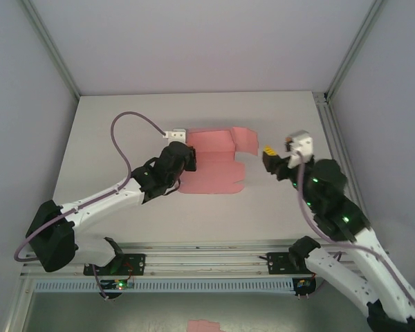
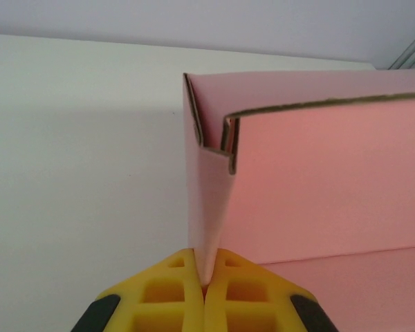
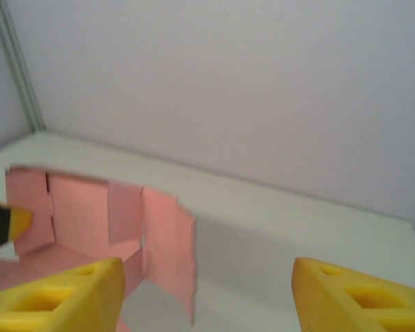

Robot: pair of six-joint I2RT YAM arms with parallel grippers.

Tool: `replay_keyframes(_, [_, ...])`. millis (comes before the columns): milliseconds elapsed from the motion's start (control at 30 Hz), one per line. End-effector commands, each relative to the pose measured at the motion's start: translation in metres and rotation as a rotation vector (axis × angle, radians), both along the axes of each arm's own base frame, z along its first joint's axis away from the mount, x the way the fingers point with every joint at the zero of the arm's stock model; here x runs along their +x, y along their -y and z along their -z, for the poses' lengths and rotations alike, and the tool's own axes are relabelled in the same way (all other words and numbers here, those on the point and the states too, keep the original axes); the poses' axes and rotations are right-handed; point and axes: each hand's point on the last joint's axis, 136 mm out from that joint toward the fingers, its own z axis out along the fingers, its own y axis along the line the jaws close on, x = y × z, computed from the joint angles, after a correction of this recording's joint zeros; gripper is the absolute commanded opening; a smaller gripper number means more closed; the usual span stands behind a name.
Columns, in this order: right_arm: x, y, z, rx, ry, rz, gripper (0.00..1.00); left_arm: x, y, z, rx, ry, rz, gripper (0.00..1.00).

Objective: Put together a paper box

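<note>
Shows one pink paper box [image 1: 218, 173], partly folded, and two grippers. Pinches one upright end flap of that card in the closed left gripper [image 2: 205, 278], with the rest of the sheet spreading right of its fingers. Leaves the right gripper [image 3: 207, 294] spread wide on nothing, apart from the box, which lies ahead and left of it. Includes one small pink scrap [image 1: 202, 325] well behind both grippers, past the base rail.
</note>
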Motion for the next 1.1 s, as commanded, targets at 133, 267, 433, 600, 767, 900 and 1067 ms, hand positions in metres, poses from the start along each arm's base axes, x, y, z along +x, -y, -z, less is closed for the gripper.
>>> replay_keyframes(133, [0.021, 0.031, 0.06, 0.022, -0.294, 0.062, 0.7, -0.015, 0.014, -0.035, -0.089, 0.143, 0.169, 0.0])
replay_keyframes(267, [0.02, -0.021, 0.07, 0.046, -0.351, -0.296, 0.65, -0.018, 0.011, -0.041, -0.098, 0.157, 0.167, 0.0])
replay_keyframes(433, [-0.009, -0.077, 0.059, 0.142, -0.32, -0.695, 0.58, -0.017, 0.013, -0.041, -0.094, 0.156, 0.17, 0.0])
replay_keyframes(600, [-0.014, -0.095, 0.064, 0.124, -0.315, -0.781, 0.56, -0.016, 0.019, -0.042, -0.098, 0.153, 0.194, 0.0])
replay_keyframes(767, [0.003, -0.109, 0.077, 0.038, -0.339, -0.72, 0.58, -0.016, 0.026, -0.044, -0.118, 0.144, 0.219, 0.0])
replay_keyframes(900, [0.034, -0.106, 0.085, -0.05, -0.34, -0.531, 0.59, -0.018, 0.029, -0.044, -0.129, 0.138, 0.236, 0.0])
replay_keyframes(1067, [0.076, -0.075, 0.086, -0.117, -0.267, -0.149, 0.56, -0.021, 0.031, -0.046, -0.145, 0.133, 0.251, 0.0])
